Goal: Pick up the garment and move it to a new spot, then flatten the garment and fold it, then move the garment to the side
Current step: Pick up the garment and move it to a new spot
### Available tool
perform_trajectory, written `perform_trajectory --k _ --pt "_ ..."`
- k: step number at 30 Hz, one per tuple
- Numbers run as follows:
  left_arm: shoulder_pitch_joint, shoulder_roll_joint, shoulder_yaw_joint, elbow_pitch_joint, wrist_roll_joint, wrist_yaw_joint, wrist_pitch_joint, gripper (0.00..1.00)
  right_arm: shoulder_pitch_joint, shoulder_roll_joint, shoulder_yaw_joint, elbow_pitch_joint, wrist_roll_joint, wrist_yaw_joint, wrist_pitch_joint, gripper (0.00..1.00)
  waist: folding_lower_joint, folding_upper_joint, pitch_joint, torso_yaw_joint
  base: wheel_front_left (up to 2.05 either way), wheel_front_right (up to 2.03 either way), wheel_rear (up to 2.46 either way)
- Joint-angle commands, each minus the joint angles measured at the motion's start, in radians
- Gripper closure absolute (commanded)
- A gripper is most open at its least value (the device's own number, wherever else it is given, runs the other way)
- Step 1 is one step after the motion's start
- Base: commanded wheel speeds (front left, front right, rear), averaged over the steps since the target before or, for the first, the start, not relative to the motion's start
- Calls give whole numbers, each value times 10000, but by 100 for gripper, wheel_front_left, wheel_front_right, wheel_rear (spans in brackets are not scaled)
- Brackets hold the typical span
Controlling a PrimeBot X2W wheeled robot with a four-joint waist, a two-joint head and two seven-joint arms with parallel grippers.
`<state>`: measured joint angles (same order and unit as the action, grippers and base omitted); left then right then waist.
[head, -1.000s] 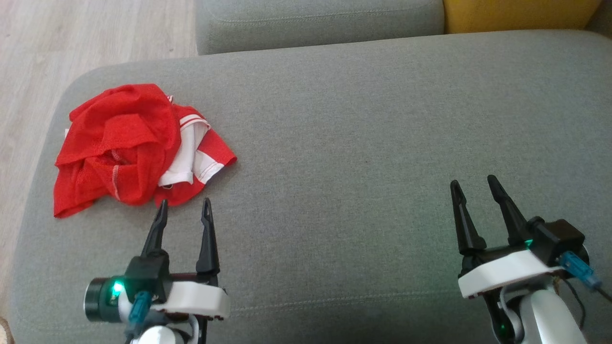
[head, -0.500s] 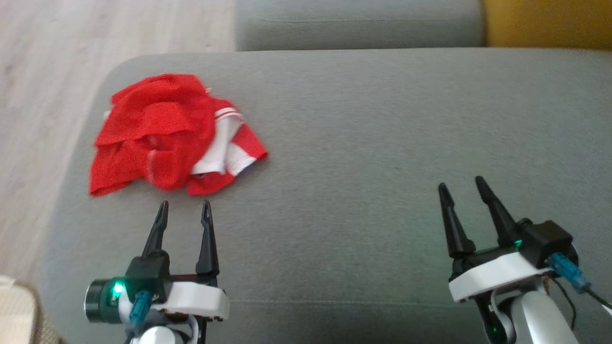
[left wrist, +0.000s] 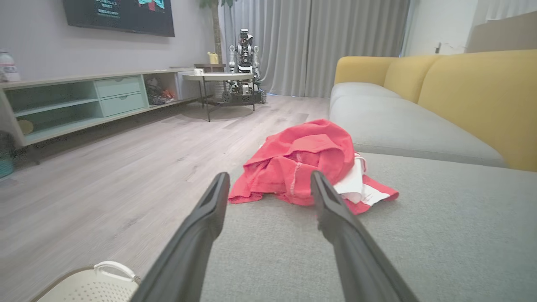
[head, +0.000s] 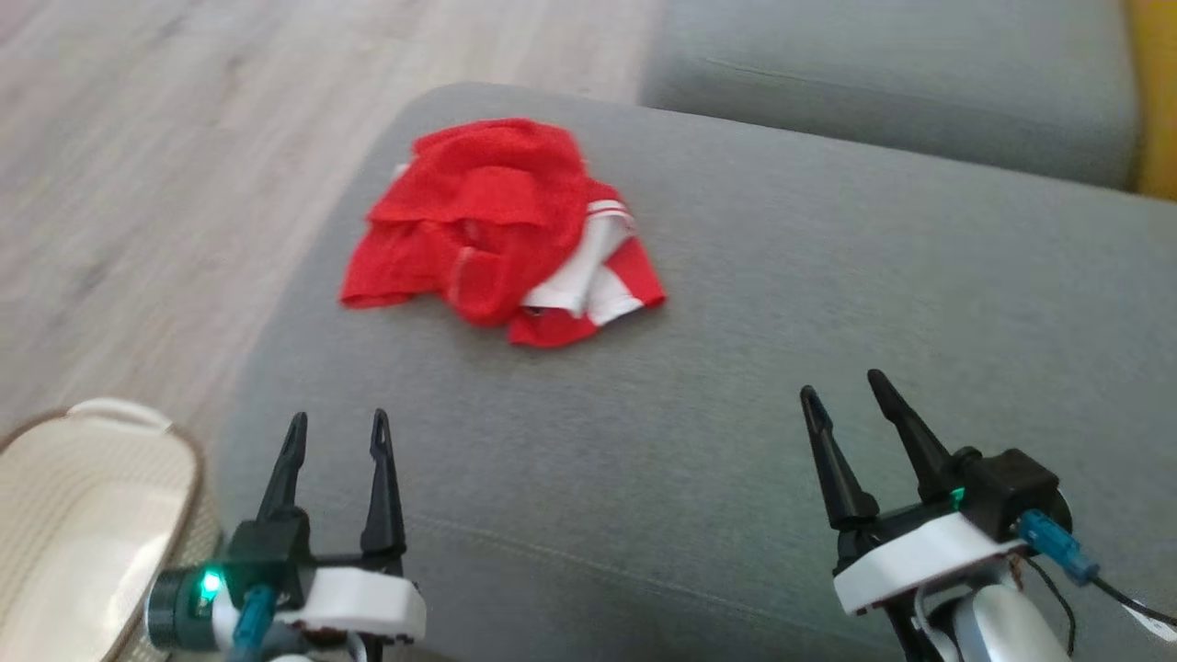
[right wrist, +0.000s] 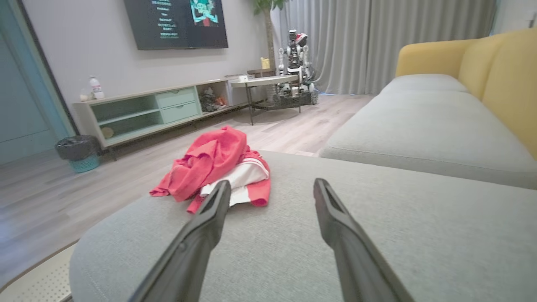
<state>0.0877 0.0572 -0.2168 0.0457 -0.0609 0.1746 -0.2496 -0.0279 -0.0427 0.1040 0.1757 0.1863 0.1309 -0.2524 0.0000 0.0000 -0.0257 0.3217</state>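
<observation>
The garment (head: 501, 234) lies crumpled close to the left edge of the cushion (head: 828, 303), at 1 o'clock from the left gripper (head: 337, 421). This gripper and the right gripper (head: 842, 386) stand wide open, holding nothing. Bare cushion extends from the garment toward 3 o'clock.

light: soft, even daylight | shadows: faint | head view: slightly blurred | wrist views: wide-angle edge distortion

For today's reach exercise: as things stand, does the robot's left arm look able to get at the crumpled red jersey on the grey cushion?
Probably yes. The left gripper is open and empty, and only bare grey cushion lies between its fingertips and the garment; nothing blocks the way.
</observation>
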Motion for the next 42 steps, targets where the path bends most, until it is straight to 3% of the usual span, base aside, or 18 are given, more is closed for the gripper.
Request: perform_trajectory --k 1,11,21,24,32,37,42 --pt "-168 -59 322 -392 94 -42 -122 0 -162 -75 278 -304 90 -2 -93 0 0 0 -102 553 0 0 0" --pt "-62 -66 410 -494 -76 -272 -122 0 -180 -75 384 -206 85 -2 -93 0 0 0 -115 1164 0 0 0" --pt "-148 -69 703 -653 -288 -379 -122 0 -319 -75 463 -170 82 -2 -93 0 0 0 164 748 0 0 0" --pt "-515 -69 1023 -774 -913 -468 -122 0 -495 -75 396 -344 -128 -2 -93 0 0 0 677 477 0 0 0" --pt "-2089 147 1826 -521 -1176 -1467 -122 0 -1080 -75 112 -853 -767 -2 -93 0 0 0 2099 -82 0 0 0" --pt "-3875 925 2177 972 -1853 -2466 26 0 -1588 -75 -49 -1293 -1105 -2 -73 0 0 0 3055 -505 0 0 0" --pt "-5999 1866 2104 2453 -2609 -2924 936 0 -1977 -75 9 -1723 -1343 -2 42 0 0 0 3813 -913 0 0 0"
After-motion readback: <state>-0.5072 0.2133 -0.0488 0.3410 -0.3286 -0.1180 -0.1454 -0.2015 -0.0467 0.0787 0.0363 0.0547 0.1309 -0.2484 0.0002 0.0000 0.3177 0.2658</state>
